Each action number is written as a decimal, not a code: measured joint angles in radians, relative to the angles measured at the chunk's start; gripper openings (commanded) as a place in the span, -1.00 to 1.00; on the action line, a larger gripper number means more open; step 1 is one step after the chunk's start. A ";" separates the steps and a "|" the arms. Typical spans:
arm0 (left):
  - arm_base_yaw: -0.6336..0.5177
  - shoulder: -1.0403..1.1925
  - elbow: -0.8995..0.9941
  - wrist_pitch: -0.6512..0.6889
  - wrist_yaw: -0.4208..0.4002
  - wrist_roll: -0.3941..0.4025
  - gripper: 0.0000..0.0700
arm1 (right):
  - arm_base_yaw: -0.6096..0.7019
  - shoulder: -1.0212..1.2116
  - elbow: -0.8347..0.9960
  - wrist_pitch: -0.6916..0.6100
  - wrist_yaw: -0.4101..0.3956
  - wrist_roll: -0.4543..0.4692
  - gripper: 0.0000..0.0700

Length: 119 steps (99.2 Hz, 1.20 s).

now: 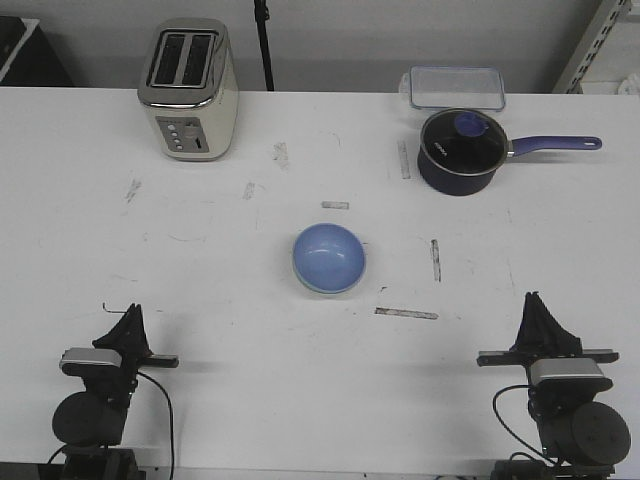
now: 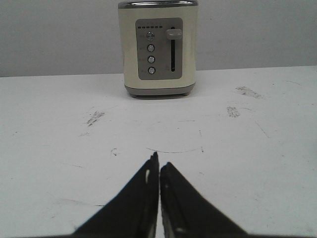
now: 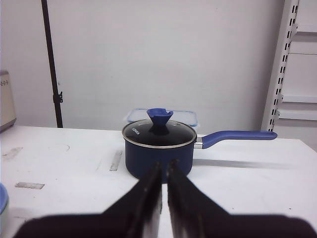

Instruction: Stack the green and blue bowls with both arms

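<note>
The periwinkle blue bowl (image 1: 329,257) sits at the middle of the white table (image 1: 220,300). A thin pale mint rim (image 1: 312,287) shows along its near-left edge, so it seems to rest inside the green bowl. The rest of the green bowl is hidden. A sliver of the blue bowl (image 3: 2,198) also shows in the right wrist view. My left gripper (image 1: 130,312) is at the near left, shut and empty, and also shows in the left wrist view (image 2: 159,166). My right gripper (image 1: 535,300) is at the near right, shut and empty, and also shows in the right wrist view (image 3: 164,166). Both are far from the bowls.
A cream toaster (image 1: 188,90) stands at the back left and faces my left gripper (image 2: 158,47). A dark navy saucepan (image 1: 460,150) with a glass lid and blue handle stands at the back right, straight ahead of my right gripper (image 3: 158,146). A clear lidded container (image 1: 452,88) lies behind it.
</note>
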<state>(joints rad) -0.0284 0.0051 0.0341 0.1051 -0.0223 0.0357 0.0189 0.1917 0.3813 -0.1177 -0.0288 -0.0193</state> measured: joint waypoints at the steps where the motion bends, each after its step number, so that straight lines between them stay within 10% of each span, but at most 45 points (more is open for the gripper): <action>1: 0.000 0.000 0.000 0.000 0.000 0.000 -0.99 | 0.000 0.000 0.000 0.000 0.000 0.000 -0.97; 119: 0.000 0.000 0.000 0.000 0.001 0.000 -0.99 | 0.000 -0.189 -0.367 0.102 -0.003 0.050 -0.97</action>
<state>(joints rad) -0.0284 0.0051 0.0341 0.1051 -0.0212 0.0357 0.0193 0.0025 0.0143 -0.0154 -0.0322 0.0307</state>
